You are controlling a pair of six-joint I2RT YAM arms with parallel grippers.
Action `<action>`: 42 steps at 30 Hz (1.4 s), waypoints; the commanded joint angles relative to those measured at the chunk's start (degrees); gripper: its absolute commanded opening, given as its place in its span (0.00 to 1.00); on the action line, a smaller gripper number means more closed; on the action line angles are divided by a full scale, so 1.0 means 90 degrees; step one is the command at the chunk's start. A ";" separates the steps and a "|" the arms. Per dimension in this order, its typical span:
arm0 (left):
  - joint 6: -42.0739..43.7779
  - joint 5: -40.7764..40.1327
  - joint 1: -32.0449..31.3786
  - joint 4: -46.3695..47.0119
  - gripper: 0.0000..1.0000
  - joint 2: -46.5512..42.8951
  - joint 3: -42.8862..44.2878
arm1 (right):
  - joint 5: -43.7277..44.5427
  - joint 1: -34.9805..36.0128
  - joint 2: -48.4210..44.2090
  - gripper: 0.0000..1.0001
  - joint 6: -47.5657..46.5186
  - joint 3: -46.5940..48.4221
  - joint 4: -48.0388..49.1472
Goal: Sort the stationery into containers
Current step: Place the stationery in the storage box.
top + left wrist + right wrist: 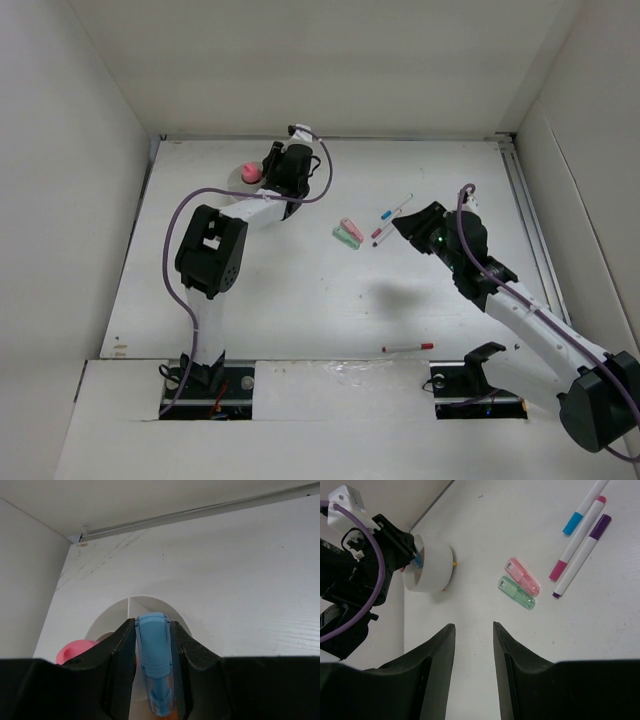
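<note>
My left gripper [152, 624] is clamped on a blue-capped pen [153, 652] directly above the cup [150, 602]. A pink cylinder [70, 652] shows at the cup's left edge. My right gripper [472, 630] hangs well right of the cup, fingers apart and empty. A pink block [521, 577], a green block [516, 592] and three pens [580, 545] lie right of the cup.

Top cam looks down on whole table [300, 290] — left wrist tight over the cup [107, 617], right wrist sees it farther off.
</note>
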 commanded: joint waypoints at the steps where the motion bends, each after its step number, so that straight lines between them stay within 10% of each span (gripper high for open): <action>1: 0.0254 -0.0109 0.0002 0.0511 0.00 0.0013 0.0130 | 0.0128 0.0036 -0.0009 0.42 -0.0111 0.0211 0.0227; 7: 0.0372 -0.0168 0.0002 0.0580 0.02 0.0072 0.0071 | 0.0138 0.0036 -0.0009 0.42 -0.0111 0.0211 0.0227; 14: 0.0314 -0.0314 0.0002 0.0698 0.34 0.0072 -0.0172 | 0.0138 0.0036 -0.0068 0.42 -0.0111 0.0211 0.0227; 21: 0.0129 -0.0315 0.0002 0.0463 0.46 -0.0113 -0.0026 | 0.0138 0.0036 -0.0068 0.42 -0.0111 0.0211 0.0227; 34: -0.0906 -0.0031 -0.0437 -0.0766 0.26 -0.0543 0.1018 | 0.0275 0.0036 -0.0127 0.42 -0.0111 0.0211 0.0227; 42: -0.2087 0.0817 -0.0652 -0.1489 0.09 -0.0543 0.1467 | 0.0392 0.0036 -0.0137 0.00 -0.0111 0.0211 0.0227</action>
